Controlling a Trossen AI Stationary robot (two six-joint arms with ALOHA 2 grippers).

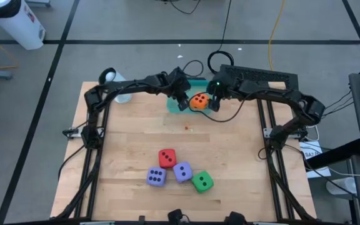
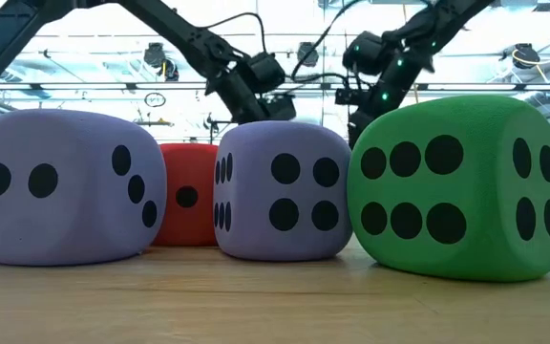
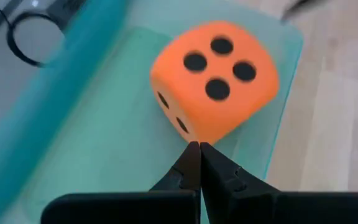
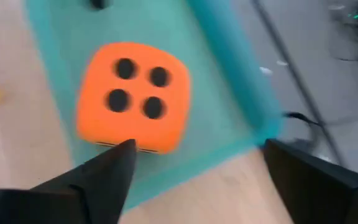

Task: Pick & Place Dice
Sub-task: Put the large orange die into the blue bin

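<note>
While the orange die lay in the teal tray, both grippers were observed flanking it at the far edge of the table.

Orange die: seated in the teal tray, four pips up; no finger was seen in contact.
Left gripper: placed just beside the die on the tray's left part; fingers pressed together, nothing between them, tips pointed at the die's lower corner.
Right gripper: placed just beside the die's other side; fingers spread wide, the die seen beyond them.
Other dice: red die, two purple-blue dice and green die clustered near the front edge, well apart from the tray.
Obstruction: tray wall beside the die.
</note>
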